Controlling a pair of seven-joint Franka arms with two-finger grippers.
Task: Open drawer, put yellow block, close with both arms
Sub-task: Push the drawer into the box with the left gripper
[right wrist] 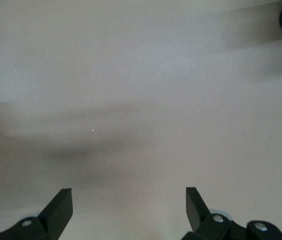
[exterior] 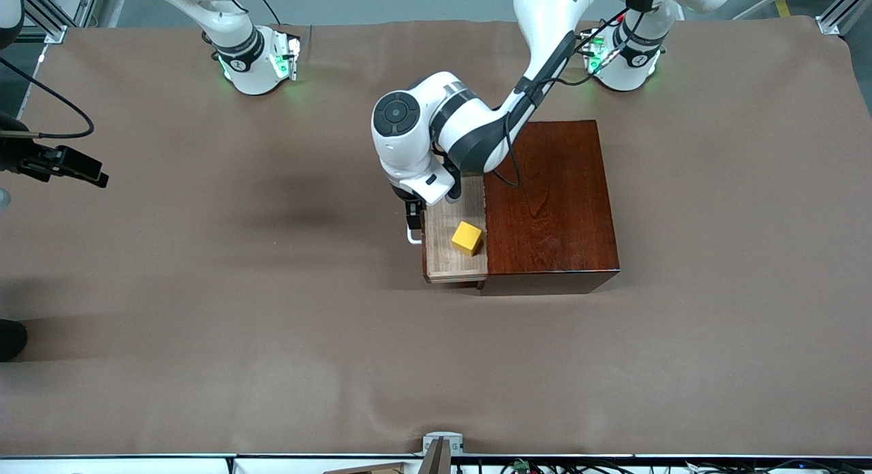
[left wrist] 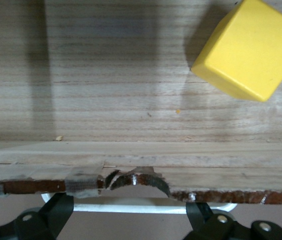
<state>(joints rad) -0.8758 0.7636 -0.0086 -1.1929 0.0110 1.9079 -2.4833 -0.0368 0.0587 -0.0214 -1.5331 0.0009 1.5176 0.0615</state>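
Front view: the drawer (exterior: 455, 246) is pulled partway out of the glossy mahogany-coloured box (exterior: 552, 201), sliding out toward the right arm's end of the table.
Drawer axis: its long side runs from the robots' bases toward the front camera; its front and handle face the right arm's end.
Drawer material: pale, straight-grained wood floor (left wrist: 116, 85), with a dark reddish-brown front whose top edge is chipped and ragged (left wrist: 136, 179).
Handle: a white bar (left wrist: 141, 206) lying along the drawer front.
Yellow block (exterior: 467, 238): a smooth solid cube resting on the drawer floor, turned at an angle to the drawer walls, toward the end of the tray nearer the front camera and close to the box; clear view in the left wrist view (left wrist: 248, 47).
Left gripper (exterior: 413, 218): at the drawer front, its black fingers (left wrist: 56, 212) spread wide with the handle bar lying between them.
In the way: the left arm's wrist overhangs the drawer end farther from the front camera.
Right gripper (right wrist: 128, 207): fingers wide apart with nothing between, over bare brown table cloth (exterior: 204, 270); this arm waits.
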